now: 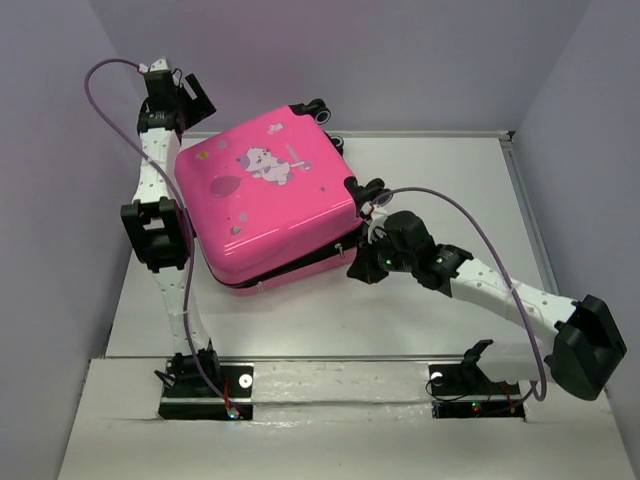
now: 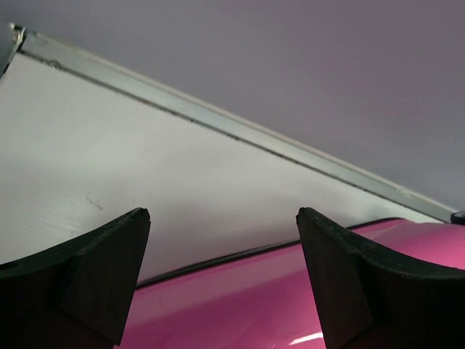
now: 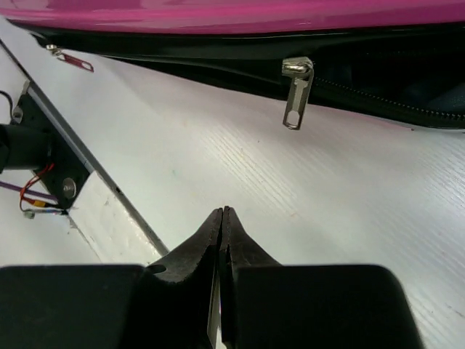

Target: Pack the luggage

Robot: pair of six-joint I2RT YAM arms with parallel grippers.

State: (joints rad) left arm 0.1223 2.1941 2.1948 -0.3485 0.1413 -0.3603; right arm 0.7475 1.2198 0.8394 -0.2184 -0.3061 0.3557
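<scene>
Here the left claw point(image 2: 224, 214) gapes wide beside the luggage's far left corner — right claw point(image 3: 222, 212) pinched shut, empty, low beside its zip point(image 3: 296, 96).

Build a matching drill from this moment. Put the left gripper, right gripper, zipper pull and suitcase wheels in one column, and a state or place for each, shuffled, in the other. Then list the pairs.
Column one
1. left gripper
2. right gripper
3. zipper pull
4. wheels

Column two
A. hanging at the dark seam under the pink shell
B. jaws wide apart, just off the far left corner of the luggage
C. black, sticking out at the luggage's far corner
D. jaws shut on nothing, over bare table

Pairs: 1-B, 2-D, 3-A, 4-C
</scene>
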